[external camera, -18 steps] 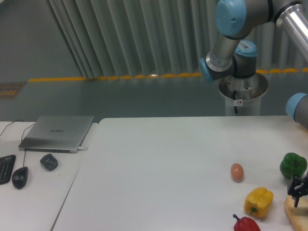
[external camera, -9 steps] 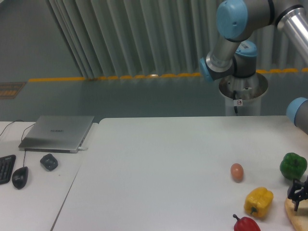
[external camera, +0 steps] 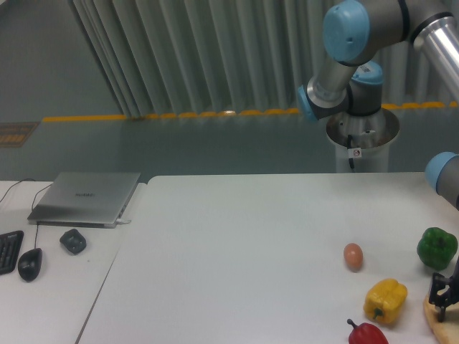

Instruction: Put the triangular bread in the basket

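A: What does the fixed camera show of the gripper [external camera: 443, 301]?

B: Only its black fingertips, at the far right edge of the picture, low over the white table [external camera: 237, 236]. The rest of the tool is cut off by the frame. Whether the jaws stand apart or together cannot be told; they are too small and half out of view.

A: And the triangular bread [external camera: 442, 327]?

B: A pale tan piece shows directly beneath the jaws, in the bottom right corner, with only its rounded left edge in the picture. The fingertips reach down to its upper edge, but contact cannot be confirmed.

A: The basket?

B: It cannot be made out in this view.

A: What lies around the jaws?

B: Just above them sits the green bell pepper [external camera: 437, 247]. To their left, near, is the yellow bell pepper [external camera: 385, 301], and lower left of that the red pepper [external camera: 366, 334], partly cut by the bottom edge. Further left and a little higher than the jaws, apart from the peppers, stands the small brown egg [external camera: 352, 256].

A: Anything far from the jaws?

B: Well away to the left, on a second table surface [external camera: 50, 294], lie a closed grey laptop [external camera: 86, 198], a dark mouse [external camera: 29, 264], a small dark object [external camera: 72, 241] and the corner of a keyboard [external camera: 7, 251]. High above the jaws, the arm's grey links and blue joints [external camera: 351, 29] rise from a pedestal [external camera: 362, 140] behind the table.
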